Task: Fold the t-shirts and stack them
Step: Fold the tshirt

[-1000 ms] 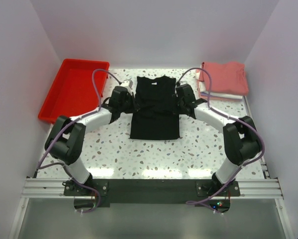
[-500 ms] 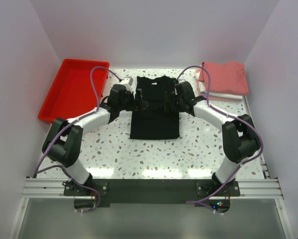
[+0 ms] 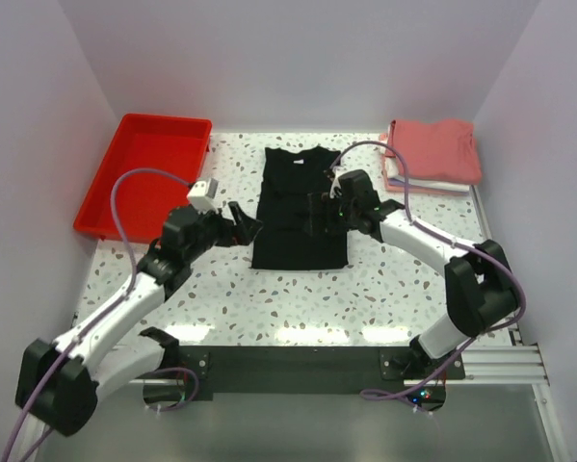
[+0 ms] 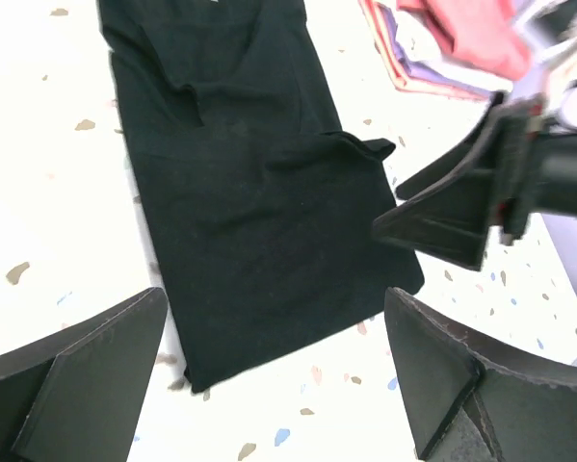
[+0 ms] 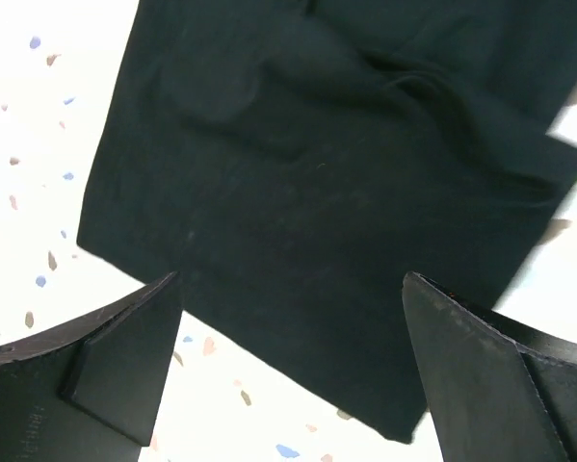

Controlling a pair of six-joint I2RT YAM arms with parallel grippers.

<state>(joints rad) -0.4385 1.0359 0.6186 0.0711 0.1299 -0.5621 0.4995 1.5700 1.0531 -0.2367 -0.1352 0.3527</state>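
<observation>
- The black t-shirt (image 3: 300,207) is judged soft, light and limp. No stiffness is to be expected, and it is likely to sag, or to slide on the smooth table (image 3: 298,298), if pulled from a single point.
- A hold is best taken at the two near hem corners, one per arm, pinched through all the layers so that the fold is not lost.
- It is seen as a long dark rectangle with the sleeves turned in, a small crease raised on its right side and the collar toward the far edge.
- It lies flat at the table's middle, well apart from the folded stack (image 3: 432,159) at the far right, which is topped in salmon-red.
- The left gripper (image 3: 245,223) is held just beside the shirt's left edge, its fingers spread wide and nothing gripped.
- The right gripper (image 3: 319,207) is poised over the shirt's right side, its fingers likewise apart and empty.
</observation>
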